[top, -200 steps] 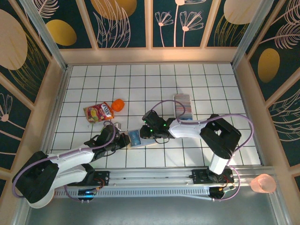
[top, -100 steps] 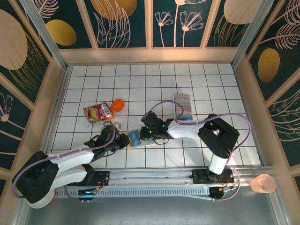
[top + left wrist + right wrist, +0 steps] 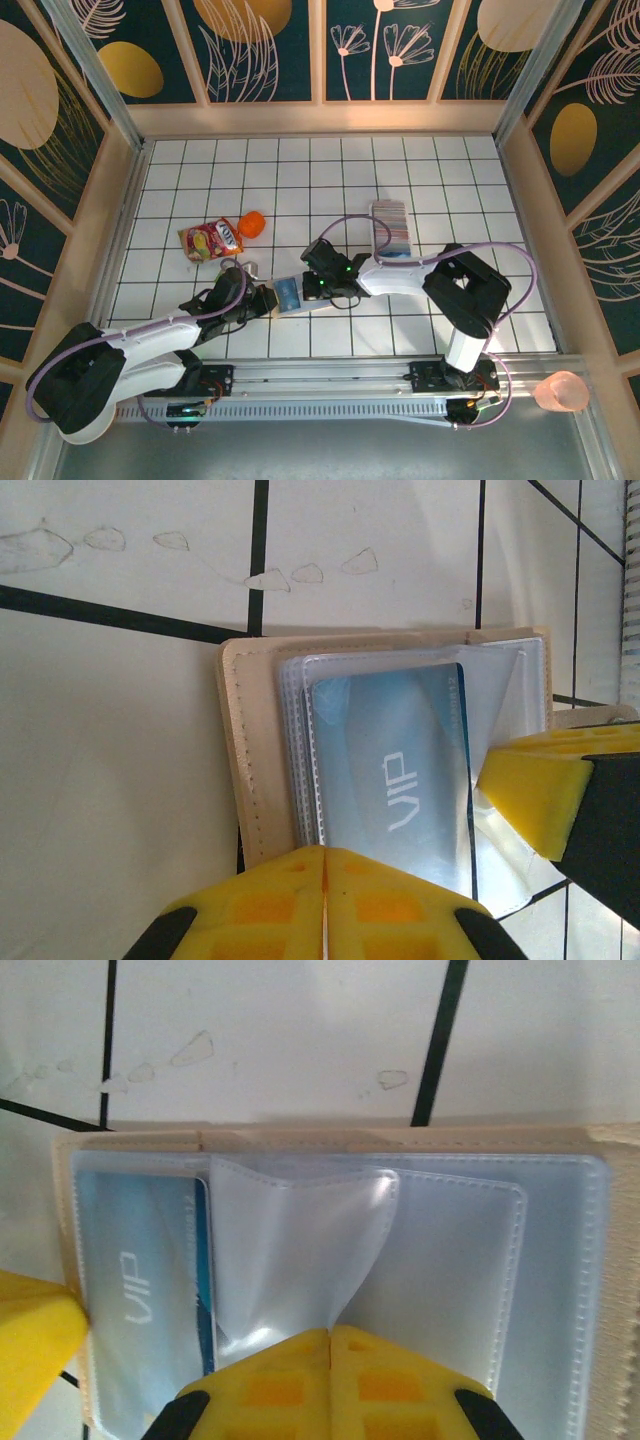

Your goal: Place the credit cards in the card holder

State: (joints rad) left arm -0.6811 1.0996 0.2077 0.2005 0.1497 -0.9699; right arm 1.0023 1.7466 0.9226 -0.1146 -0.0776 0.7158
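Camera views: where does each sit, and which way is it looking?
Top external: above and behind the arms, looking down at the tiled table; both arms show, left gripper and right gripper at the card holder.
Left wrist: on the left arm, close over the holder and its blue VIP card; own yellow fingers at the bottom.
Right wrist: on the right arm, close over the holder's clear sleeve; own yellow fingers at the bottom.
Both wrist views share the VIP card.
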